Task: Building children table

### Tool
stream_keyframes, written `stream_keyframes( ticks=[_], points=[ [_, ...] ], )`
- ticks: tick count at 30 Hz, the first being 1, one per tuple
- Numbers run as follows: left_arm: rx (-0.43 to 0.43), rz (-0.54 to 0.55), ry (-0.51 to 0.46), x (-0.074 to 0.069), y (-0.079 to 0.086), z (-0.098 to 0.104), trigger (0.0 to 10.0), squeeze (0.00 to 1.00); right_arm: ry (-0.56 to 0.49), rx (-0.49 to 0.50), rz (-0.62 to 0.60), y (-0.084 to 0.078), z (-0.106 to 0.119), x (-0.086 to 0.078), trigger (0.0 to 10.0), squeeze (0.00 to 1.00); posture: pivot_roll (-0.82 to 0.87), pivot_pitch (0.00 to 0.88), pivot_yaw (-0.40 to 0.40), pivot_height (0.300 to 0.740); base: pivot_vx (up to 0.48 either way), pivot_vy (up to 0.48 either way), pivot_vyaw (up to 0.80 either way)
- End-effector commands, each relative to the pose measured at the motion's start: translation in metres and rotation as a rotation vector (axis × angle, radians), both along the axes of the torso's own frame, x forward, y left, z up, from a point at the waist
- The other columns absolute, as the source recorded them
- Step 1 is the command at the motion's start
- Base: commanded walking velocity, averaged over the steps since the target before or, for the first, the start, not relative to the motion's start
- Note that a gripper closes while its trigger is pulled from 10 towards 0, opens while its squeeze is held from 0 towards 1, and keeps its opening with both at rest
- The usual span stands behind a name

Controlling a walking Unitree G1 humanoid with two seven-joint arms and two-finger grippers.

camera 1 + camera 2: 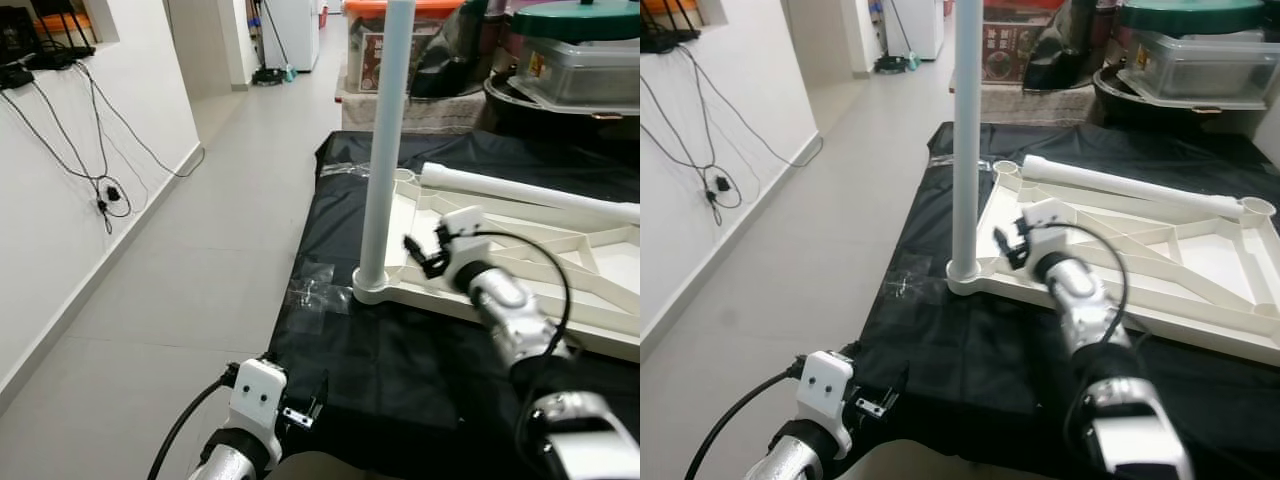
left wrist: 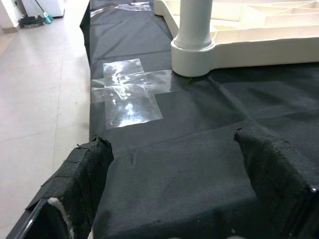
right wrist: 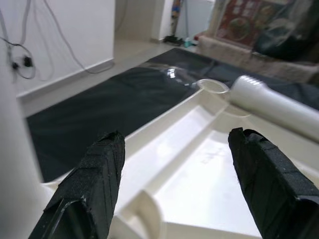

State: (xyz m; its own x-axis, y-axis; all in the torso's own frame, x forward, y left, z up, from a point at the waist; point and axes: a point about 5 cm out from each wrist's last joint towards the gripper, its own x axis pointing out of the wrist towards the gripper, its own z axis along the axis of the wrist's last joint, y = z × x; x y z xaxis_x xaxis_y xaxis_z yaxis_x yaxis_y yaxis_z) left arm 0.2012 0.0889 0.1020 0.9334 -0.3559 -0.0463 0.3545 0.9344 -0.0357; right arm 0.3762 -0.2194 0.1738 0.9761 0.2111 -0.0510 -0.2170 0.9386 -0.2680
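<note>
While one leg [image 1: 386, 140] is already standing upright in the near corner socket of the upturned tabletop [image 1: 600, 330], the job is sitting partway through its leg-fitting step. The tabletop is lying underside up on a black cloth [image 1: 380, 370] spread over a table, its ribs and corner sockets showing. A second leg [image 1: 1130, 185] is lying loose along the far edge of the tabletop, one end just beside the empty far socket [image 3: 213, 86].

The right gripper [image 1: 432, 252] is hovering over the tabletop's near rim, just beside the standing leg, with its fingers [image 3: 94, 179] spread wide and grasping nothing. The right wrist view is looking across the inside of the tabletop toward the lying leg. The left gripper [image 1: 300, 408] is hanging low over the near edge of the cloth, well apart from the tabletop, its fingers [image 2: 79, 174] likewise released and empty; clear tape [image 2: 127, 94] is holding the cloth to the table ahead of it.

By my reading, the next move is calling for the right arm to reach across to the loose leg, close round its shaft, tip it upright and seat its end in an empty socket. The standing leg is crowding the arm's path, so a knock against it is a risk.
</note>
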Motion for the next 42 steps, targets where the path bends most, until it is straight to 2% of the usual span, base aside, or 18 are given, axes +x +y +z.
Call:
stream_keyframes(
  ticks=[1, 2, 4, 9, 12, 13, 14, 15, 17, 22, 24, 27, 33, 37, 42],
  points=[
    [-0.004, 0.008, 0.006, -0.001, 0.001, 0.001, 10.0, 0.0, 0.064, -0.05, 0.066, 0.003, -0.009, 0.0, 10.0, 0.0, -0.02, 0.016, -0.004, 0.74, 0.0, 0.0, 0.0],
    [-0.004, 0.008, 0.006, -0.001, 0.001, 0.001, 10.0, 0.0, 0.064, -0.05, 0.066, 0.003, -0.009, 0.0, 10.0, 0.0, -0.02, 0.016, -0.004, 0.74, 0.0, 0.0, 0.0],
    [-0.006, 0.008, 0.006, -0.001, 0.001, 0.002, 10.0, 0.0, 0.141, -0.113, 0.121, -0.005, -0.005, 0.002, 10.0, 0.0, -0.02, 0.017, -0.003, 0.74, 0.0, 0.0, 0.0],
    [-0.008, 0.008, 0.007, -0.001, 0.001, 0.002, 10.0, 0.0, 0.24, -0.107, 0.207, -0.016, 0.002, 0.002, 10.0, 0.0, -0.02, 0.017, -0.003, 0.74, 0.0, 0.0, 0.0],
    [-0.009, 0.008, 0.008, -0.001, 0.0, 0.002, 10.0, 0.0, 0.363, -0.149, 0.46, -0.017, 0.002, -0.009, 10.0, 0.0, -0.02, 0.02, -0.005, 0.74, 0.0, 0.0, 0.0],
    [-0.009, 0.008, 0.008, -0.001, 0.0, 0.002, 10.0, 0.0, 0.363, -0.149, 0.46, -0.017, 0.002, -0.009, 10.0, 0.0, -0.02, 0.02, -0.005, 0.74, 0.0, 0.0, 0.0],
    [-0.009, 0.006, 0.009, -0.001, 0.0, 0.002, 10.0, 0.0, 0.412, -0.185, 0.543, -0.014, -0.002, -0.013, 10.0, 0.0, -0.03, 0.024, -0.001, 0.74, 0.0, 0.0, 0.0],
    [-0.009, 0.006, 0.009, -0.001, 0.0, 0.002, 10.0, 0.0, 0.412, -0.185, 0.543, -0.014, -0.002, -0.013, 10.0, 0.0, -0.03, 0.024, -0.001, 0.74, 0.0, 0.0, 0.0],
    [-0.006, 0.005, 0.011, -0.002, 0.0, 0.002, 10.0, 0.0, 0.481, -0.234, 0.643, -0.009, -0.008, -0.018, 10.0, 0.0, -0.03, 0.028, 0.002, 0.74, 0.0, 0.0, 0.0],
    [-0.003, 0.004, 0.009, -0.004, -0.001, 0.004, 10.0, 0.0, 0.508, -0.313, 0.626, -0.002, -0.014, -0.013, 10.0, 0.0, -0.02, 0.05, -0.006, 0.74, 0.0, 0.0, 0.0],
    [0.0, 0.0, -0.005, -0.006, -0.004, 0.008, 10.0, 0.0, 0.498, -0.365, 0.553, 0.007, -0.011, -0.002, 10.0, 0.0, -0.01, 0.068, -0.015, 0.74, 0.0, 0.0, 0.0],
    [0.003, -0.004, -0.003, -0.01, -0.007, 0.008, 10.0, 0.0, 0.493, -0.406, 0.52, 0.014, -0.003, 0.006, 10.0, 0.0, -0.02, 0.081, -0.017, 0.74, 0.0, 0.0, 0.0],
    [-0.005, -0.002, 0.001, -0.012, -0.009, 0.01, 10.0, 0.0, 0.523, -0.448, 0.544, 0.016, 0.001, 0.008, 10.0, 0.0, -0.02, 0.097, -0.029, 0.74, 0.0, 0.0, 0.0],
    [-0.015, 0.005, 0.002, -0.013, -0.01, 0.012, 10.0, 0.0, 0.577, -0.521, 0.608, 0.021, 0.004, 0.008, 10.0, 0.0, -0.02, 0.107, -0.041, 0.74, 0.0, 0.0, 0.0],
    [-0.017, 0.009, 0.004, -0.014, -0.012, 0.013, 10.0, 0.0, 0.586, -0.557, 0.607, 0.025, 0.008, 0.011, 10.0, 0.0, -0.02, 0.111, -0.048, 0.74, 0.0, 0.0, 0.0]
  ],
)
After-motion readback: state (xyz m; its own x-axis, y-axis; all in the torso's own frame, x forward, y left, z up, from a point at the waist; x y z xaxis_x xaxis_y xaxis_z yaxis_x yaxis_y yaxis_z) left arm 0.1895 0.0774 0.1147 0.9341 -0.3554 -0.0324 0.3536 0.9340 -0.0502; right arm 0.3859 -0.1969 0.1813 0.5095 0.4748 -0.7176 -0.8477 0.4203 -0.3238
